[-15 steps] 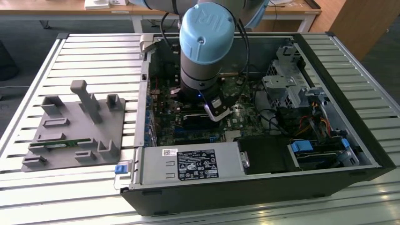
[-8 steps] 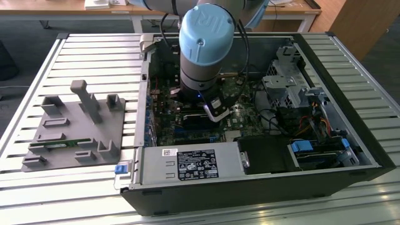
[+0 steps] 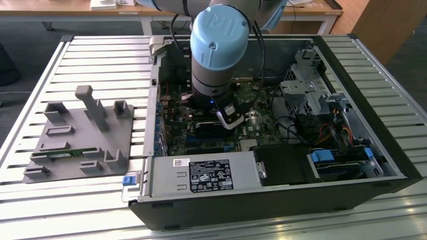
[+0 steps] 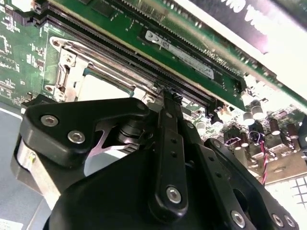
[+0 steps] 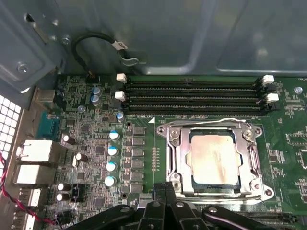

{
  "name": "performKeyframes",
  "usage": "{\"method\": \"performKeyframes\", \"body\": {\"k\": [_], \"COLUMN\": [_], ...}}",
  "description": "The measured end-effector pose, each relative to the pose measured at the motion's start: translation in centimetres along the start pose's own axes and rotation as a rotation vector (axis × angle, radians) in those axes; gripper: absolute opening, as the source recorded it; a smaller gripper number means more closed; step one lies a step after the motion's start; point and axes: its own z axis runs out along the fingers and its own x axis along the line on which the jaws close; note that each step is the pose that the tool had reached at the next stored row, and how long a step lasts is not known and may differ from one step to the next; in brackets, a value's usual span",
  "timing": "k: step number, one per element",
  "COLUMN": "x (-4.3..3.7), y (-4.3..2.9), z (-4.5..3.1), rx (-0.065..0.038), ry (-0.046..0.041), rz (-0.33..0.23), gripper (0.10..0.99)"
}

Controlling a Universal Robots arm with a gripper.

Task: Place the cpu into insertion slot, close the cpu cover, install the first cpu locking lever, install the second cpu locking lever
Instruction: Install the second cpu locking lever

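1. The slatted pale metal counter (image 3: 60, 200) carries an open black desktop computer case (image 3: 280, 205) lying on its side, and, toward the exterior view's left, a grey moulded fixture plate (image 3: 80, 135) with upright pegs.
2. The arm, with silver tube and light-blue joint cap (image 3: 217, 30), reaches straight down into the case over the green motherboard (image 5: 96, 139).
3. Four long narrow black memory slots (image 5: 192, 96) run side by side just beside the socket in the first wrist view; in the second wrist view one slot holds a green memory module (image 4: 182, 48).
4. The insertion slot (image 5: 176, 187), a square socket with silvery rim, sits in the board near the claw.
5. The cpu cover (image 5: 252, 153), a thin silvery frame with a central cut-out, lies flat over the socket, its frame surrounding the chip.
6. The cpu (image 5: 213, 158), a flat square chip with dull silver-grey top, is seated in the socket and shows through the cover's cut-out.
7. The black claw (image 5: 165, 189) hangs just at the socket's edge with its two fingers drawn together, tips touching; nothing is seen held between them.
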Motion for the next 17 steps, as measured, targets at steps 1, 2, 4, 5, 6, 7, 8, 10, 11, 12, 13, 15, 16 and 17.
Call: {"method": "performKeyframes", "body": {"k": [1,2,4,5,6,7,8,10,11,12,13,15,16,17], "x": [0.02,0.03,0.05,0.06,0.08,0.09,0.11,0.15,0.17,0.18,0.18,0.19,0.19,0.20], "y": [0.04,0.08,0.15,0.17,0.19,0.21,0.24,0.27,0.28,0.30,0.32,0.35,0.36,0.36], "z": [0.02,0.04,0.10,0.12,0.14,0.16,0.18,0.19,0.19,0.16,0.15,0.17,0.16,0.17], "rx": [-0.002,-0.005,-0.011,-0.012,-0.014,-0.016,-0.017,-0.017,-0.017,-0.017,-0.017,-0.018,-0.017,-0.017], "ry": [0.0000,0.0001,-0.0001,0.0001,0.0001,0.0001,0.0001,0.0002,0.0002,0.0003,0.0003,0.0001,0.0002,0.0003], "rz": [0.000,0.000,0.000,0.000,0.000,0.000,0.000,0.000,0.000,0.000,0.000,0.000,0.000,0.000], "gripper": [0.106,0.106,0.106,0.106,0.106,0.106,0.106,0.106,0.106,0.106,0.106,0.106,0.106,0.106]}}
